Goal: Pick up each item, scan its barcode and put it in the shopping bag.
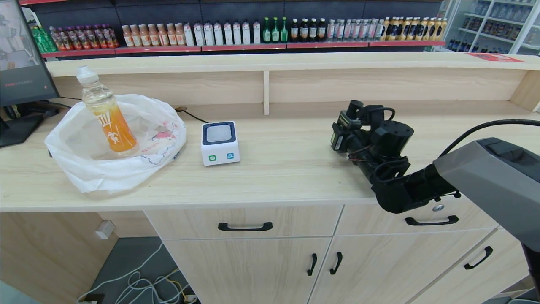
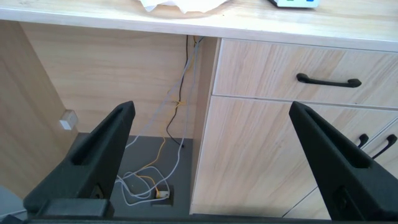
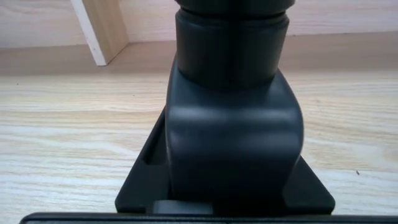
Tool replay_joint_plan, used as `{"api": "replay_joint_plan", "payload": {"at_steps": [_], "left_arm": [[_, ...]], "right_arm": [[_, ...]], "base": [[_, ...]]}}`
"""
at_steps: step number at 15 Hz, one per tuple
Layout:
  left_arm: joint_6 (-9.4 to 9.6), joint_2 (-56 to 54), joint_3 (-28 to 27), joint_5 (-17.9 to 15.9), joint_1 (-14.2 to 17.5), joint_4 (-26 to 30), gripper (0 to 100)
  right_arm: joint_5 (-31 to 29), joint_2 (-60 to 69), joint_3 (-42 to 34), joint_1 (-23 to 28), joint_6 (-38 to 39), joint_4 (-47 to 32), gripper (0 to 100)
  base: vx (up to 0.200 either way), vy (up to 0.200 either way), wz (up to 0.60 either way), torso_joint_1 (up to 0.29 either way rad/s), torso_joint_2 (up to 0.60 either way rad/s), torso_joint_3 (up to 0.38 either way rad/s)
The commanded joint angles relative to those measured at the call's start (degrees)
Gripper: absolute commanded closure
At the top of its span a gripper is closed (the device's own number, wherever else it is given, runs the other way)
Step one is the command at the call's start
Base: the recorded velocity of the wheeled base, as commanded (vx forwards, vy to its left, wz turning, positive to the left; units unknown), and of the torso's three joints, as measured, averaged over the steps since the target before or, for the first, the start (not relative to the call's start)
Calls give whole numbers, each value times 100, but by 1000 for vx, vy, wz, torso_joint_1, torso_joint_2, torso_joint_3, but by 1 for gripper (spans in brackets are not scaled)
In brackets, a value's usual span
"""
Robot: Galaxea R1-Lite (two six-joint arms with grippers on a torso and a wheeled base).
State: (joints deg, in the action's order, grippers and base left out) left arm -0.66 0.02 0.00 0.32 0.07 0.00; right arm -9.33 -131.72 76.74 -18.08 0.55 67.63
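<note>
An orange drink bottle [image 1: 107, 114] with a white cap stands tilted inside the white plastic shopping bag [image 1: 84, 169] at the counter's left. A white cube barcode scanner [image 1: 220, 142] sits mid-counter, right of the bag. My left gripper [image 2: 211, 112] is open and holds nothing; it hangs at about counter height, facing the cabinet front, with the bag's edge [image 2: 180, 6] and the scanner's base [image 2: 295, 3] at the top of its view. My right gripper [image 1: 352, 126] rests folded over the counter's right part, well right of the scanner; a black item held between its fingers fills the right wrist view.
A monitor [image 1: 21, 55] on a stand sits at the counter's far left. A raised wooden shelf [image 1: 270, 63] with a divider runs along the back. A cable [image 1: 192, 115] leads to the scanner. Drawers and doors with black handles [image 1: 244, 227] lie below, with loose cables [image 2: 152, 180] on the floor.
</note>
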Motion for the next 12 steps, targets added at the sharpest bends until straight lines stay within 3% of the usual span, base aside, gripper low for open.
{"api": "replay_joint_plan", "payload": {"at_steps": [1,7,12], "left_arm": [[-4,-2,0,3,1,0,0],[-4,-2,0,3,1,0,0],[-4,-2,0,3,1,0,0]], "right_arm": [[-8,129,-19,-3,7,4,100],[-34,718,-186,-99,-28,-5,100],[-43,1535,-1328,-302,-99,250,100]], "base": [[0,0,0,0,0,0],[0,0,0,0,0,0],[0,0,0,0,0,0]]}}
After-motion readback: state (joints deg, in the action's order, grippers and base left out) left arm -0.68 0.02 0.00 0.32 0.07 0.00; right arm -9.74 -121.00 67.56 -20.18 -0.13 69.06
